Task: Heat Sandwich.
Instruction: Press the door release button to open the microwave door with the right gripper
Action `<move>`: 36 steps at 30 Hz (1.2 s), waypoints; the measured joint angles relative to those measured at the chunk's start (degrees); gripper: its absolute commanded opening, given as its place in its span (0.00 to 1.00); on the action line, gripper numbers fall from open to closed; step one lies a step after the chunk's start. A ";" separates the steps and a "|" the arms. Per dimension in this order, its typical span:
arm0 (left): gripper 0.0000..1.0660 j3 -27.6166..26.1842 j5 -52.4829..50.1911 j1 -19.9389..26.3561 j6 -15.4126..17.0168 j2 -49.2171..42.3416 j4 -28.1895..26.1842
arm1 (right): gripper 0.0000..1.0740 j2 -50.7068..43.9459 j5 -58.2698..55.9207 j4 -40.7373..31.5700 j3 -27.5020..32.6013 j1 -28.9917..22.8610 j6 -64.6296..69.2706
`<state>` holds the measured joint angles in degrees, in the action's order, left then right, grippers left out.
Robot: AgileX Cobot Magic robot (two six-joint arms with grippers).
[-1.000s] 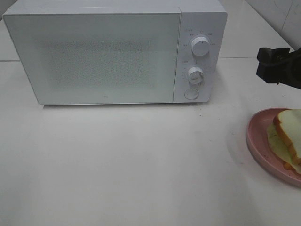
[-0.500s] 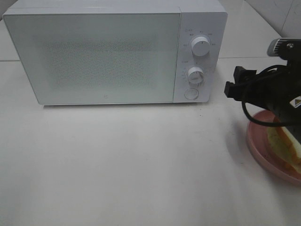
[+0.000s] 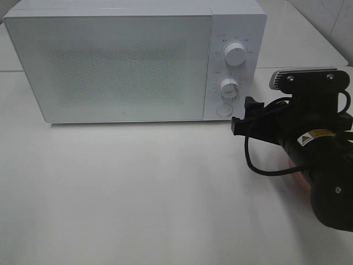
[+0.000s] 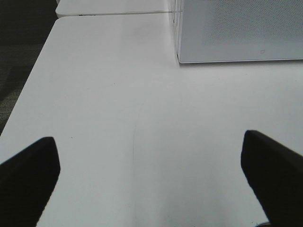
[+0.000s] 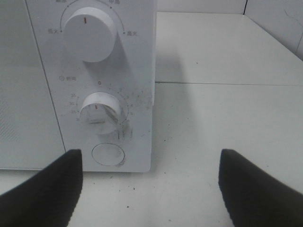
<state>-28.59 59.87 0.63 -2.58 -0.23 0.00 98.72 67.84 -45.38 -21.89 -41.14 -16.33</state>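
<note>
Sandwich hidden: black right arm (image 3: 317, 165) covers it, right of the white box microwave (image 3: 121, 66); only a sliver of round pink plate (image 3: 297, 178) shows. Right gripper (image 5: 149, 165) spread, empty, facing microwave's round white button (image 5: 108, 154). Left gripper (image 4: 149, 142) spread wide, empty, over white table (image 4: 118, 94) off microwave's left front corner.

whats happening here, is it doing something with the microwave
The right gripper is close up at the control panel of the microwave, its fingers apart and empty, facing the round button under the lower dial. The door is shut. The left gripper hangs open over the table near the microwave's other end, holding nothing.
</note>
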 measured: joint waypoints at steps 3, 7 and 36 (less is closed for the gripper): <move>0.97 0.00 0.00 0.00 0.00 0.00 0.00 | 0.71 0.63 0.00 0.00 -0.29 -0.06 0.00; 0.97 0.00 0.00 0.00 0.00 0.00 0.00 | 0.71 0.92 0.00 -0.34 -0.34 -0.06 0.00; 0.97 0.00 0.00 0.00 0.00 0.00 0.00 | 0.68 0.92 -1.72 -0.40 -0.34 -0.06 67.90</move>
<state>-28.59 59.87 0.63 -2.58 -0.23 0.00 99.64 66.12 -45.78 -22.23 -41.20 51.57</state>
